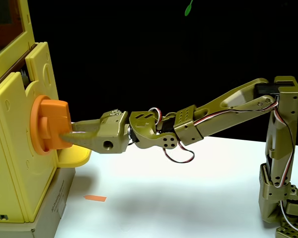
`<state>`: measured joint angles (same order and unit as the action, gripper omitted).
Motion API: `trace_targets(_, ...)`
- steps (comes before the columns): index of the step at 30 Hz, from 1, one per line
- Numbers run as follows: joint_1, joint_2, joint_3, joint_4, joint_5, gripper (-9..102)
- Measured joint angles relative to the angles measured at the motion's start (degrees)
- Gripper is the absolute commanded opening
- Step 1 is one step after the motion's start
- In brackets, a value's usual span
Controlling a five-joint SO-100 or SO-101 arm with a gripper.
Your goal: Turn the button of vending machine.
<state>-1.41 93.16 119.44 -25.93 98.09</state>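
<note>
Orange button [50,126] on front of pale-yellow vending machine [20,148], left of fixed view; thick bar juts right toward arm, long axis about upright. Gripper [65,134] closed on bar's lower part. Yellow tray [74,156] just below. Olive arm [218,111] reaches from right over white table [188,198].

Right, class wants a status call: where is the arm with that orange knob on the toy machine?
Gripper at the button, fingers closed on its bar. Vending machine upright. Nothing in the way.
</note>
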Motion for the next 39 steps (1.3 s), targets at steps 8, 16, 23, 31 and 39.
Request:
trace_targets(8,-0.44,6.06,4.75,0.79,-5.89,20)
trace_targets(16,1.67,33.84,23.55,20.13,-46.41,29)
trace_targets(23,5.89,57.13,31.03,39.02,-103.89,43)
trace_targets(31,5.89,47.99,29.71,28.48,-148.97,44)
trace_targets(39,5.89,24.7,24.35,2.55,-170.16,42)
